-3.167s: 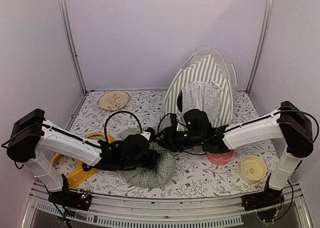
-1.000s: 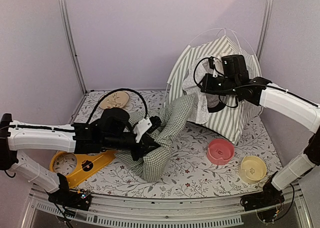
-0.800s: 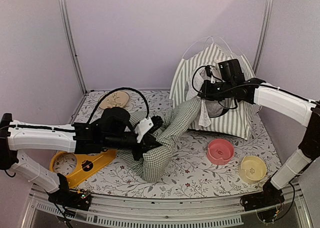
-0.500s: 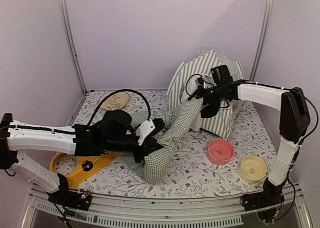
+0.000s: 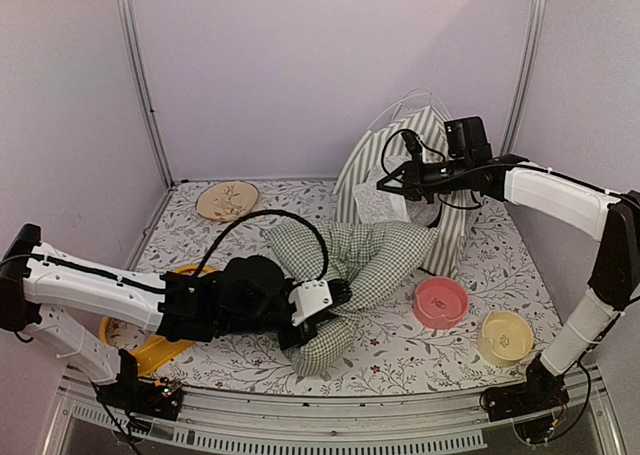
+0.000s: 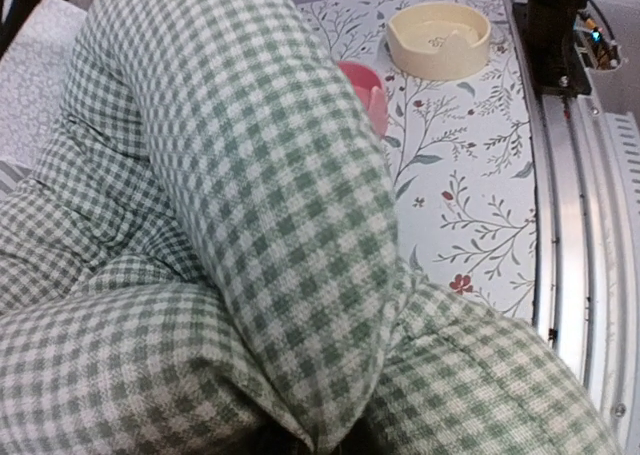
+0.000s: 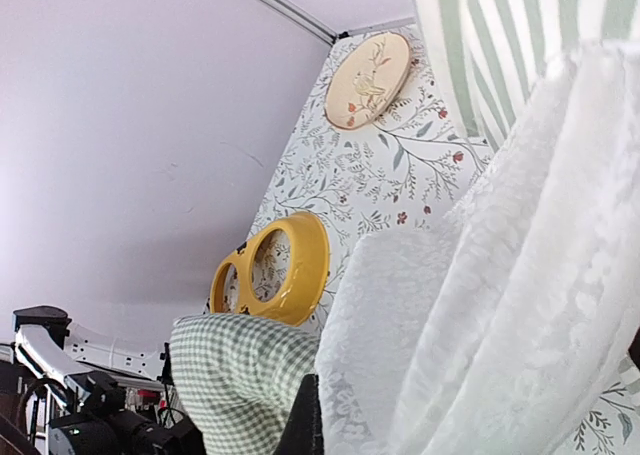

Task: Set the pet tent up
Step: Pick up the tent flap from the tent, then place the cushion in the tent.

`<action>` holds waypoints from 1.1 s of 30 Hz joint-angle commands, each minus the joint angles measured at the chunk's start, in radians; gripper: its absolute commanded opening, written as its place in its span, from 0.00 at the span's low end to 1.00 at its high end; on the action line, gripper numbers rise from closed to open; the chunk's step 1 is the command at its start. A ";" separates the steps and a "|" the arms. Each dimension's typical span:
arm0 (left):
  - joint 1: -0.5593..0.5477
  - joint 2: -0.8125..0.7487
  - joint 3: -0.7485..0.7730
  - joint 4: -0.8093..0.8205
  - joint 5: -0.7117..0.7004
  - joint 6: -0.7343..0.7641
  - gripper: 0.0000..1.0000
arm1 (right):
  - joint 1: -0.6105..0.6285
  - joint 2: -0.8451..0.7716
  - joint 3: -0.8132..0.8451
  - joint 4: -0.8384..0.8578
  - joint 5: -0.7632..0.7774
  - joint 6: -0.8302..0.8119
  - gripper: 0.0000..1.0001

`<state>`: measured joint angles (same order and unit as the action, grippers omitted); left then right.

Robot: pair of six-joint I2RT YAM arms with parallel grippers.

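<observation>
Back right, pet tent [image 5: 356, 170] upright, peak up, right tool [image 5: 384, 183] gripping it, left tool [image 5: 335, 297] gripping cushion [image 5: 385, 255]

White arm links [image 5: 95, 285], black joints [image 5: 240, 297], looping black cables [image 5: 268, 213].

Robot lab booth: lilac walls [image 5: 300, 75], aluminium posts [image 5: 141, 75].

Plain lilac walls [image 5: 300, 65] enclose a white floral-print tabletop [image 5: 400, 355], with silver metal posts [image 5: 140, 75] at the corners.
</observation>
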<state>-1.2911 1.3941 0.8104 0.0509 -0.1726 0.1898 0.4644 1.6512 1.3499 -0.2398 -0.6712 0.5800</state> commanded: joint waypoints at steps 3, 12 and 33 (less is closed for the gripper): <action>0.017 0.063 0.025 0.133 -0.114 0.226 0.00 | 0.004 -0.066 0.074 -0.068 -0.051 -0.011 0.00; 0.126 0.172 0.140 0.083 0.049 0.372 0.00 | -0.005 -0.076 0.205 -0.188 -0.083 -0.046 0.00; 0.179 0.387 0.365 0.093 0.659 0.467 0.00 | -0.021 -0.051 0.254 -0.250 -0.091 -0.088 0.00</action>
<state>-1.1629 1.7508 1.1175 0.0929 0.3019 0.6655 0.4500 1.6024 1.5665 -0.4835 -0.7456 0.5117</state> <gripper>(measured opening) 0.023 0.012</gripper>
